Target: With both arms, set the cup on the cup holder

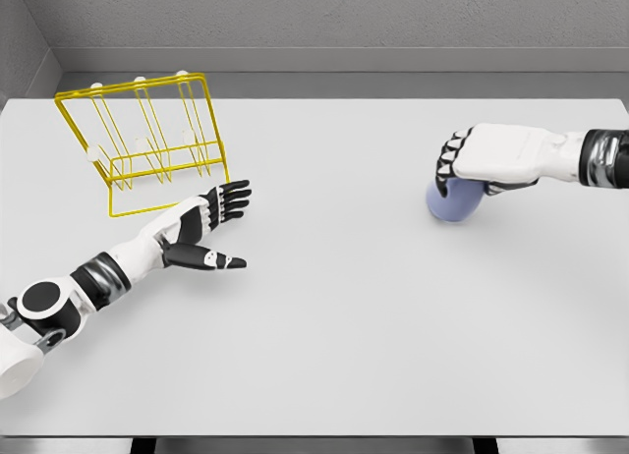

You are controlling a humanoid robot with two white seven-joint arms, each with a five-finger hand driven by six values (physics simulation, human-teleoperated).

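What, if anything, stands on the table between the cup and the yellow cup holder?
Only the open left hand lies partly on that line, just in front of the yellow cup holder. Otherwise bare table separates it from the cup, which the right hand covers.

Wide bare stretch of worktop [373, 316] is lying open between the two arms. Yellow cup holder [147, 140] is standing at far left; left hand [211, 228] is sitting spread just in front of it, blocking the near-side approach.
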